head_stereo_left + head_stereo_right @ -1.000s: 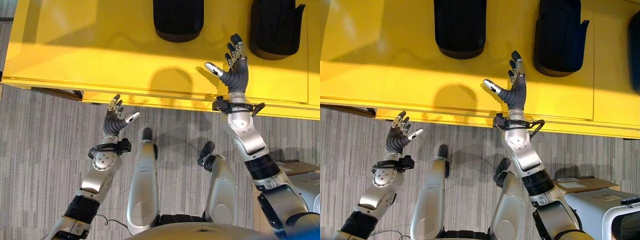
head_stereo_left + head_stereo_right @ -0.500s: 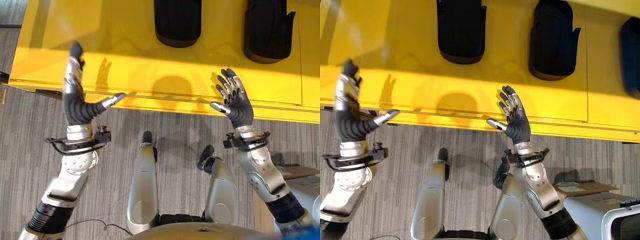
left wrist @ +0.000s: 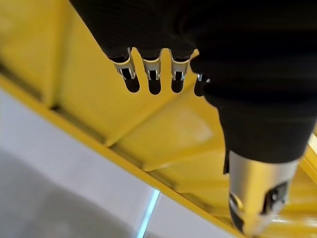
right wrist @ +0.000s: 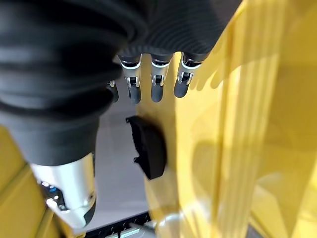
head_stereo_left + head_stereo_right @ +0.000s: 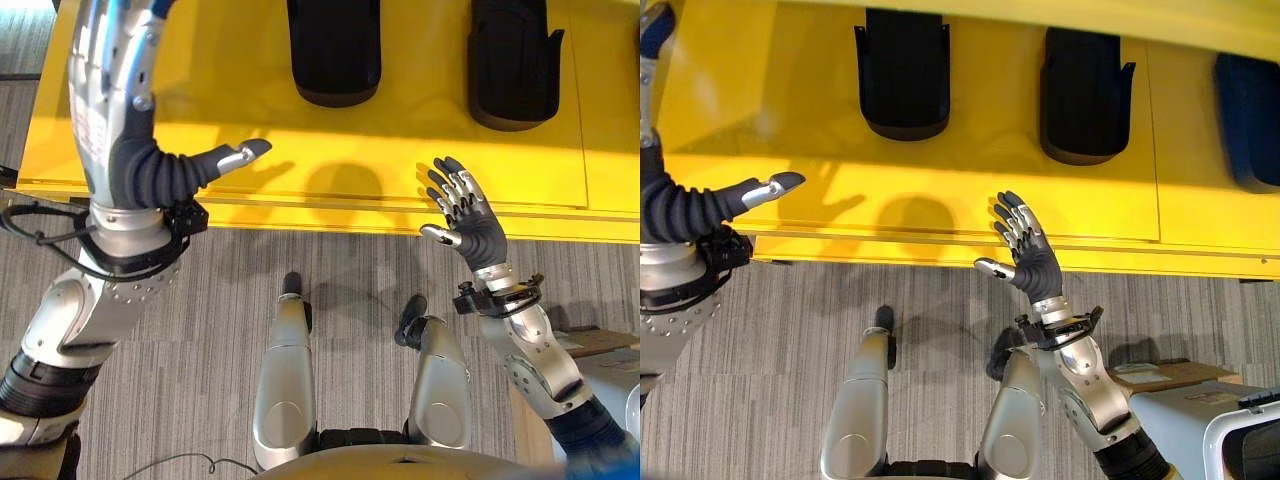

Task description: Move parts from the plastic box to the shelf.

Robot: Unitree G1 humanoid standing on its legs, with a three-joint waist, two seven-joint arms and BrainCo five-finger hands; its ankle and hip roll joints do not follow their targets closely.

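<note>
1. Fingers on both hands are straight and spread, with nothing in either of them. That reads clearest in the wrist views, where each hand has its dark tips lined up in a row and the thumb off to one side.
2. Closest to the robot is the grey striped carpet (image 5: 200,330). Over at the lower right corner sits a cardboard box (image 5: 1160,374) on the floor, with a light grey case (image 5: 1200,425) right next to it.
3. Right hand (image 5: 470,222) is held up, palm side turned toward the left, right about at the front edge of the yellow shelf (image 5: 560,120). Its fingers (image 4: 157,85) fan out a bit and the thumb sticks out toward the middle.
4. Left hand (image 5: 115,120) is raised higher and much closer to the camera, so it looks huge. It's over the left end of the shelf, thumb (image 5: 765,190) pointing out to the right, fingers (image 3: 153,79) reaching up over the yellow surface.
5. Farther back on the shelf are two black parts, one (image 5: 335,50) near the middle and another (image 5: 515,60) to its right, well apart from each other. Neither hand is touching them. The second one also shows up past the right hand's fingers in its wrist view.
6. Way off at the right edge there's a dark blue part (image 5: 1250,120) too, sitting on the next shelf panel over.
</note>
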